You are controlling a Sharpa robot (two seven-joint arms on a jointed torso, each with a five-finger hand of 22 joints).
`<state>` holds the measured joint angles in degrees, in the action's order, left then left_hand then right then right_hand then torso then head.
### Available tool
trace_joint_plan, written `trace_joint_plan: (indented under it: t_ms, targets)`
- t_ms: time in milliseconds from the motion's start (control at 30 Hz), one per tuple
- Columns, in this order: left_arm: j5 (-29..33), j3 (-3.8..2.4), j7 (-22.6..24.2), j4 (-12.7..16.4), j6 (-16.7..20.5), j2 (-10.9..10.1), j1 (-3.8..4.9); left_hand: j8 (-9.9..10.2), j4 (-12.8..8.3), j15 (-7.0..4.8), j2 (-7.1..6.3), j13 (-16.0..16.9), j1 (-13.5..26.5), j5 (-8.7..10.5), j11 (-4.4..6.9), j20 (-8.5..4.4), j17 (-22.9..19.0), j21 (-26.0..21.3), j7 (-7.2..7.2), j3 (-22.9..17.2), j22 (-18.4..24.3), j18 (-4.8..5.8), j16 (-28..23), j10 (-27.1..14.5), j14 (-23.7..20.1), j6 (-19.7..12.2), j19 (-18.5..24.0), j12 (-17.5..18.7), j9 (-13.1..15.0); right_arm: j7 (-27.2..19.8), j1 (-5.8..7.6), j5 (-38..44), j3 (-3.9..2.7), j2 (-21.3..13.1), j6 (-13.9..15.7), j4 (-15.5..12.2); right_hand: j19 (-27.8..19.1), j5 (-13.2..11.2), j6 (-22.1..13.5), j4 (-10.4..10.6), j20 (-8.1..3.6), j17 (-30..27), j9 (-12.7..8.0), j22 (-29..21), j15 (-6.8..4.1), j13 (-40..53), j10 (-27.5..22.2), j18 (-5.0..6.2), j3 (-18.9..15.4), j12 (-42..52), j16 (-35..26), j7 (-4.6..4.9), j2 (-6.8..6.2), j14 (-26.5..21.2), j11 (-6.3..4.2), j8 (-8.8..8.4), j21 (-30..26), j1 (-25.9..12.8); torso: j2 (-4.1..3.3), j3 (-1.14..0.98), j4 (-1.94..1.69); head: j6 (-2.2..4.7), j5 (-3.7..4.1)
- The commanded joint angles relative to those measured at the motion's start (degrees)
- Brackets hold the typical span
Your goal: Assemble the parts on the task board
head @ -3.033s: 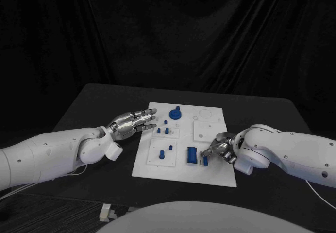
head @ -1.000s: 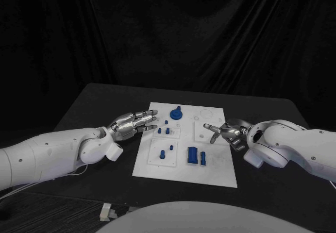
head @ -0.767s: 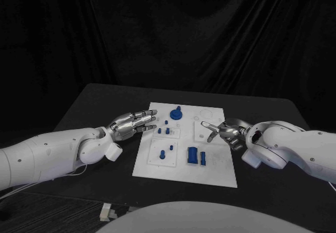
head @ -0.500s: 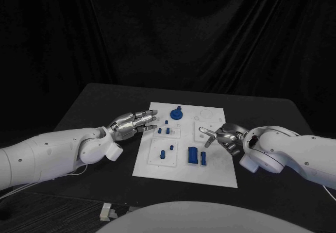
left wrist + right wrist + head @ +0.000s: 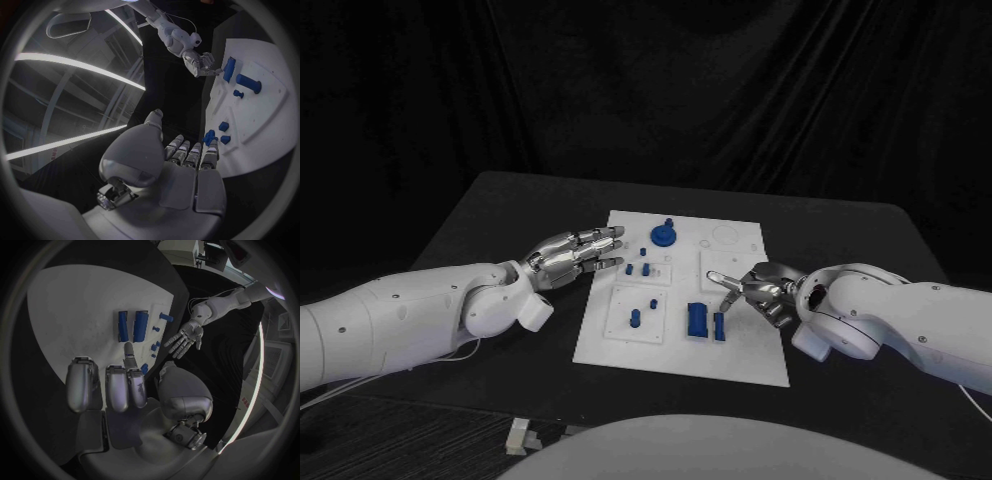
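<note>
From the head view, the white task board lies mid-table. The left hand hovers just beside the board's left edge, fingers loosely spread, grasping nothing. The right hand hangs over the board's right half, fingers apart and empty, one fingertip close to the narrow blue bar, which lies beside the wider blue block. A round blue knob stands toward the board's far edge.

In the left wrist view, the left hand shows straight, released fingers near small blue pegs on the board.

In the right wrist view, the right hand holds nothing; the bar and block lie side by side beyond its fingers.

The risk, I'd judge: reaching for the bar could nudge the block alongside, since they sit so close, or skid the unsteadied board.
</note>
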<state>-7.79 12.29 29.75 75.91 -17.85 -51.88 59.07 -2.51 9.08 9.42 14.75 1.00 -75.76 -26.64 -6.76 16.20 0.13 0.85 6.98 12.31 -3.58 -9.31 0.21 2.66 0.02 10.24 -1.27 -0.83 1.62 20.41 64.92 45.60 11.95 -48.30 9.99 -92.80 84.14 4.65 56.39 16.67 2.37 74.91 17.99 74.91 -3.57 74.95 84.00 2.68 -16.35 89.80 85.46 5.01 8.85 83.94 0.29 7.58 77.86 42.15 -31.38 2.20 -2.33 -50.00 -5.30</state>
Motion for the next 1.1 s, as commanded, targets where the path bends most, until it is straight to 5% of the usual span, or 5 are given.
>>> trace_joint_plan:
  t_ms: [33,667,1100]
  targets:
    - [0.4,-0.06,0.8,0.1,-0.5,0.1,-0.09,-0.3,-0.4,-0.25,0.48,0.1,-0.1,-0.28,-0.26,0.14,-0.1,0.3,0.42,0.1,-0.1,-1.04,0.0,0.3,0.1,0.2,-0.4,-0.2,0.1,1.5,-0.29,0.3,-0.01,0.2,-1.3,0.1,1.5,0.5,-0.2,0.0,0.47,3.1,-0.3,11.0,0.35,15.1,6.0,0.36,-0.4,0.2,-0.1,0.36,0.35,3.9,0.48,-0.27,-0.2,0.3,0.03,0.01,-0.02,0.0,-0.05]
    - [0.4,-0.05,0.8,-0.1,-0.8,0.2,-0.3,-0.2,-0.5,-0.23,0.51,0.1,0.0,-0.33,-0.37,0.15,-0.1,0.3,0.45,0.0,0.0,-1.04,0.0,0.3,0.1,0.0,-0.4,-0.2,0.1,3.6,-0.82,2.7,-0.01,0.3,-2.2,-0.2,1.3,1.9,-0.6,0.0,0.68,2.7,-2.1,10.9,0.53,15.1,6.0,0.45,-1.7,0.2,-0.2,0.64,1.39,3.8,0.72,-1.11,-0.5,2.6,0.01,0.01,-0.02,0.0,-0.14]
    - [0.4,-0.05,0.8,-0.2,-0.9,0.3,-0.47,-0.2,-0.5,-0.23,0.51,0.1,0.0,-0.33,-0.37,0.15,-0.1,0.3,0.45,0.0,0.0,-1.04,0.0,0.3,0.1,0.0,-0.4,-0.2,0.1,3.5,-0.86,6.4,-0.01,0.1,-1.6,-0.7,1.2,2.0,-4.9,0.0,1.37,2.3,-5.7,10.9,1.34,15.1,6.0,0.48,-4.1,0.2,-0.4,1.83,2.45,3.8,1.68,-3.65,-0.7,3.9,0.01,0.01,0.0,0.0,-0.38]
